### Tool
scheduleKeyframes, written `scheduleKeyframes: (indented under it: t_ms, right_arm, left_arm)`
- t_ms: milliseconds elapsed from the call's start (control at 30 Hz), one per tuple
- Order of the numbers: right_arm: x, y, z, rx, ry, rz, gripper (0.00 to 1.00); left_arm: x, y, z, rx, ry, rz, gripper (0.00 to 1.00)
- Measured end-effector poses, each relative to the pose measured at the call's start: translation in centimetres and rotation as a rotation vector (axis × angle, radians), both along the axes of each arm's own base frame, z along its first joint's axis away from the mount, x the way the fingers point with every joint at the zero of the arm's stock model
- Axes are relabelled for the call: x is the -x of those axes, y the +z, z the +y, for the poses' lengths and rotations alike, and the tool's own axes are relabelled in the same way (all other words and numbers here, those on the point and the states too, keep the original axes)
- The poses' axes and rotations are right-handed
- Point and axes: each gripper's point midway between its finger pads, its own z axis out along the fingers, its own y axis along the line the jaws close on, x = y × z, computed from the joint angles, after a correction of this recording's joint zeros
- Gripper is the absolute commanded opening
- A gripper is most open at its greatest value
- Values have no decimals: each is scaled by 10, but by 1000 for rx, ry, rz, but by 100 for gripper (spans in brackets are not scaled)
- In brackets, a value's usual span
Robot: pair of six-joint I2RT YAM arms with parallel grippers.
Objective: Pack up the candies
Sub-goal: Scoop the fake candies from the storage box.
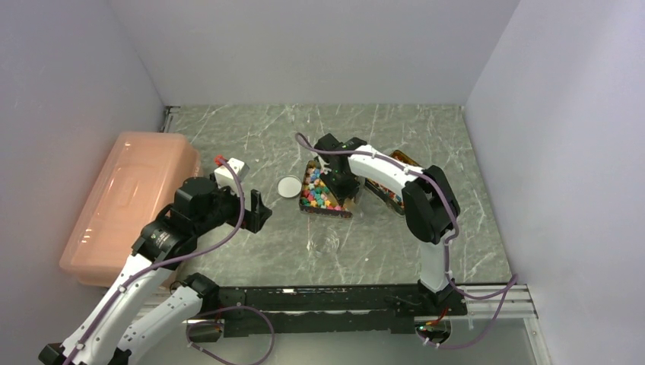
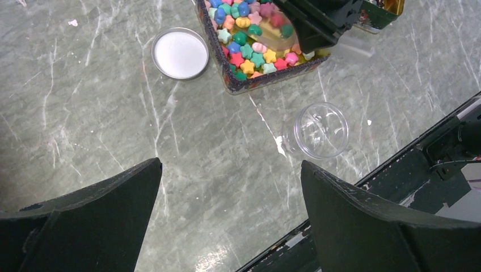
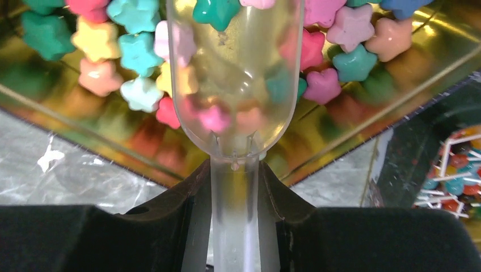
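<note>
Right wrist view: your right gripper (image 3: 235,187) clamps the clear scoop (image 3: 235,85) by its handle, bowl among the candies (image 3: 136,51) in the gold tin (image 3: 74,130), possibly not yet loaded. You're mid-scoop; next, lift level toward the open jar (image 2: 321,130). Your left gripper (image 2: 230,164) hangs wide open.

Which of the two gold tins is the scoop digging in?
The tin full of star-shaped candies, beside the white lid. The clear scoop dips into it; the other tin sits to its right.
</note>
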Motion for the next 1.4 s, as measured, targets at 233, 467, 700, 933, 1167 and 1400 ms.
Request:
scheduleKeyframes:
  t_ms: [233, 467, 700, 933, 1167, 1400]
  right_arm:
    - [-3, -16, 4, -73, -14, -70, 0]
    - [-8, -16, 8, -137, -21, -150, 0]
    - [-6, -10, 5, -163, -22, -204, 0]
    - [-7, 17, 4, -198, -23, -283, 0]
    - [-5, 41, 4, -230, -16, -343, 0]
    - [12, 71, 5, -260, 16, -381, 0]
  left_arm:
    - [-1, -1, 1, -2, 6, 2, 99]
    - [-3, -1, 3, -6, 20, 1, 99]
    - [-8, -5, 6, -18, 40, 14, 100]
    - [-11, -6, 10, -21, 61, 14, 99]
    - [-14, -5, 13, -21, 79, 13, 99]
    - [-15, -5, 15, -21, 88, 13, 99]
